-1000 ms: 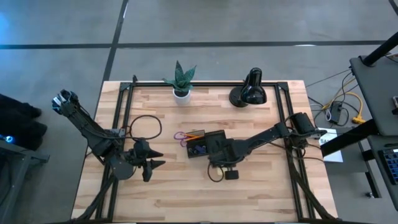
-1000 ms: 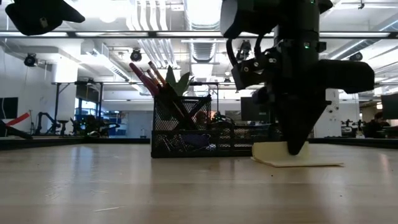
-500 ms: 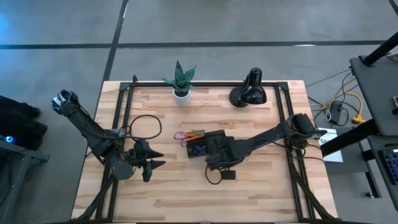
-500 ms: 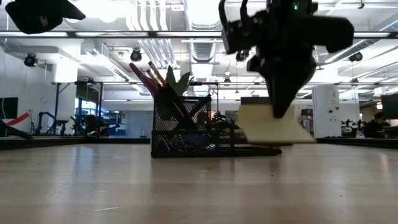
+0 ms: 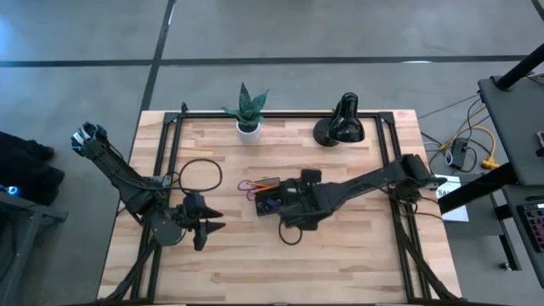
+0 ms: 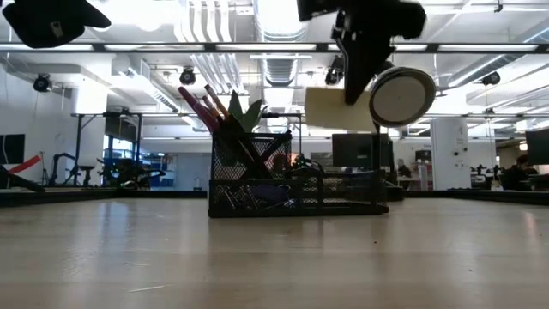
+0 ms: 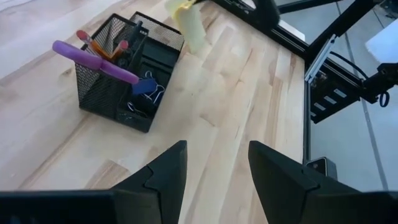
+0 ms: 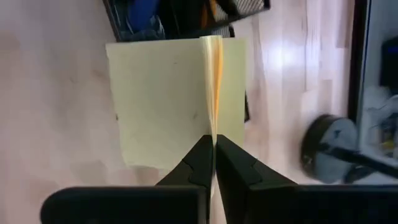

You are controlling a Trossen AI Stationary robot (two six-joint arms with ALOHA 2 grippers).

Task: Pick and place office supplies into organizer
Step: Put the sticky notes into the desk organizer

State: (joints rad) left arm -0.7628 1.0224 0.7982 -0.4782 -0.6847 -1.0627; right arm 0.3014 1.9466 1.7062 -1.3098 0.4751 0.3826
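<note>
A wooden bench (image 5: 255, 255) carries a small potted plant (image 5: 247, 110) in a white pot near its far edge, left of the middle. A black dome-headed desk lamp (image 5: 341, 123) stands near the same edge, further towards the right corner. Grey floor (image 5: 280, 34) surrounds the bench

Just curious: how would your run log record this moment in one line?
right hand: shut on sticky-note pad, lifted over organizer | left hand: open, waiting aside

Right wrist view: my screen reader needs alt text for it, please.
The right tool is shut on the edge of a yellow sticky-note pad, held above the wooden table, with the black mesh organizer just beyond it.
</note>
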